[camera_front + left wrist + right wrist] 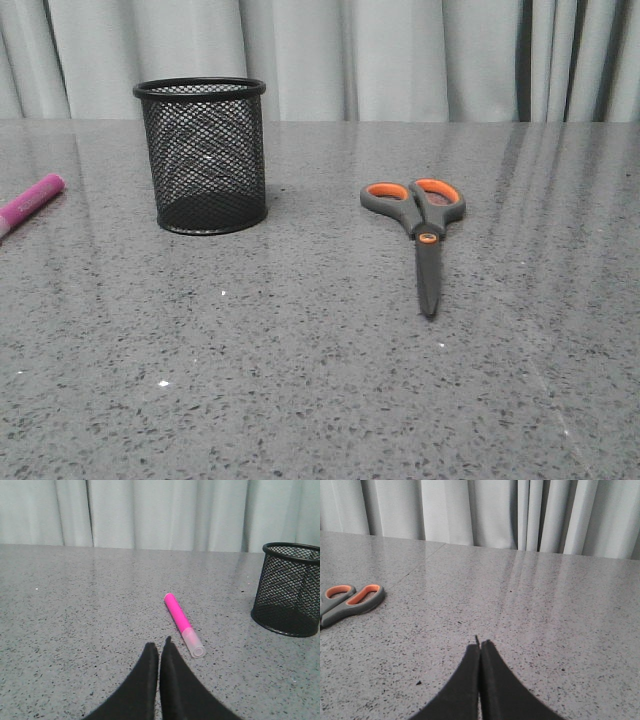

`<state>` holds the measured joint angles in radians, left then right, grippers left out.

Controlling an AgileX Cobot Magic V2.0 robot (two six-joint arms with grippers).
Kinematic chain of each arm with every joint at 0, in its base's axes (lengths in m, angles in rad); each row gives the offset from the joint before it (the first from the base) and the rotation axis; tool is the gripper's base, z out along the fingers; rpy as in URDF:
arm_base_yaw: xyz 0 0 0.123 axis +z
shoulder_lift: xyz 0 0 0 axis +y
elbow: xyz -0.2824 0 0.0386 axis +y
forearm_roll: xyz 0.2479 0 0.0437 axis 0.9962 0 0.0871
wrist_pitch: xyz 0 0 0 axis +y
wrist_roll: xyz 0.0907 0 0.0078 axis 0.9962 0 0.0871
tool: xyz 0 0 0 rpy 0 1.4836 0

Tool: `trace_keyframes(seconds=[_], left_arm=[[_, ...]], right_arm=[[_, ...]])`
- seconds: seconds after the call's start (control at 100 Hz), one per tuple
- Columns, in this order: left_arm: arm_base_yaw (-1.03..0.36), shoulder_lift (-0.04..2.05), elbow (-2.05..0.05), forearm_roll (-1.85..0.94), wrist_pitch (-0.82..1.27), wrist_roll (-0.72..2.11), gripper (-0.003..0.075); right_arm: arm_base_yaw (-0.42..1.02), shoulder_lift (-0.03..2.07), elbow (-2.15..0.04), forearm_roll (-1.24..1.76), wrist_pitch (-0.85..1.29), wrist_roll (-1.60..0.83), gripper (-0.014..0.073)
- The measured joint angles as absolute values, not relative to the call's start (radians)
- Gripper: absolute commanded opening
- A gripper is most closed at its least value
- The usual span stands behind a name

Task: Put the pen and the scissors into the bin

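Note:
The black mesh bin (pixel 203 155) stands upright at the back left of the grey table and looks empty. The pink pen (pixel 30 204) lies flat at the far left edge of the front view. In the left wrist view the pen (pixel 183 623) lies just beyond my left gripper (pixel 159 644), which is shut and empty; the bin (pixel 288 588) stands further off. The scissors (pixel 420 222) lie closed, flat, right of the bin, blades pointing to the front. My right gripper (pixel 480 644) is shut and empty, with the scissors' handles (pixel 349 602) off to one side. Neither gripper shows in the front view.
A pale grey curtain (pixel 400 55) hangs behind the speckled grey table (pixel 300 380).

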<state>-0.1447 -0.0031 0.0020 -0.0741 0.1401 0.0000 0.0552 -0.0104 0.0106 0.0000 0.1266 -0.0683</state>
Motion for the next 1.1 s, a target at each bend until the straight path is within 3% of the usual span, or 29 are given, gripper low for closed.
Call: trace_keyframes(seconds=[1.1], left_arm=[[-0.145,-0.003,0.002,-0.074,0.114,0.000,-0.0022]], right_arm=[[0.055,-0.010,0.011,0.000,0.127,-0.068,-0.0068]])
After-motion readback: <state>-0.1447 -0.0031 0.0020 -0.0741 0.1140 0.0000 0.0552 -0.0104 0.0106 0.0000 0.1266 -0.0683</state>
